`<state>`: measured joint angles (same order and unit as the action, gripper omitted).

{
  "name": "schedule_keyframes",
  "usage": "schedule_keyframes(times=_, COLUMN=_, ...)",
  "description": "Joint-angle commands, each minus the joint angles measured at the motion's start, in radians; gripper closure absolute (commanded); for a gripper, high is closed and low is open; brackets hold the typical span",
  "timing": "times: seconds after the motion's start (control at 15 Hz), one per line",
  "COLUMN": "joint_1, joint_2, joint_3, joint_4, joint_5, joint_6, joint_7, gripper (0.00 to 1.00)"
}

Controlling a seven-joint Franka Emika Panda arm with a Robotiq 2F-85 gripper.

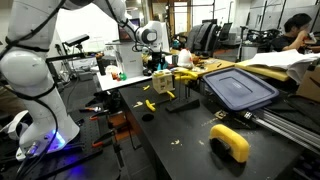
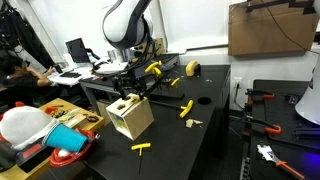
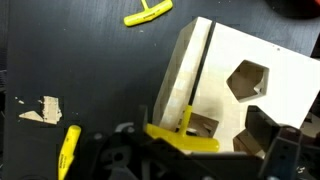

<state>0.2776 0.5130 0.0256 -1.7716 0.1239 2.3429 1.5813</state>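
The gripper (image 3: 200, 148) hangs released, jaws spread wide, gripping nothing. Directly beneath it, between the jaws, a yellow T-shaped peg (image 3: 183, 137) rests at the top edge of the wooden box (image 3: 250, 50), its thin black shaft lying on the box. Just past the peg, the pentagonal hole (image 3: 247, 80) looks empty. Farther out on the black table (image 3: 80, 70), another yellow peg (image 3: 147, 12) lies ahead of the gripper and a third peg (image 3: 68, 150) off to its side, near a pale scrap (image 3: 40, 110). I judge both not yet put in
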Motion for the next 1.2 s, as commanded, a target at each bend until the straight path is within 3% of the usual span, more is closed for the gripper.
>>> schedule_keyframes(times=0.0, joint_1=0.002, joint_2=0.007, joint_3=-0.007, joint_4=0.020, joint_5=-0.012, joint_6=-0.018, joint_7=0.045, gripper=0.00)
schedule_keyframes(times=0.53, joint_1=-0.004, joint_2=0.040, joint_3=-0.007, joint_4=0.049, joint_5=-0.006, joint_6=-0.028, joint_7=0.063, gripper=0.00)
schedule_keyframes(times=0.6, joint_1=-0.003, joint_2=0.043, joint_3=-0.008, joint_4=0.054, joint_5=-0.006, joint_6=-0.028, joint_7=0.065, gripper=0.25)
schedule_keyframes(times=0.73, joint_1=-0.001, joint_2=0.046, joint_3=-0.011, joint_4=0.059, joint_5=-0.010, joint_6=-0.027, joint_7=0.070, gripper=0.32)
schedule_keyframes(times=1.13, joint_1=-0.001, joint_2=0.040, joint_3=-0.019, joint_4=0.059, joint_5=-0.017, joint_6=-0.032, joint_7=0.090, gripper=0.80)
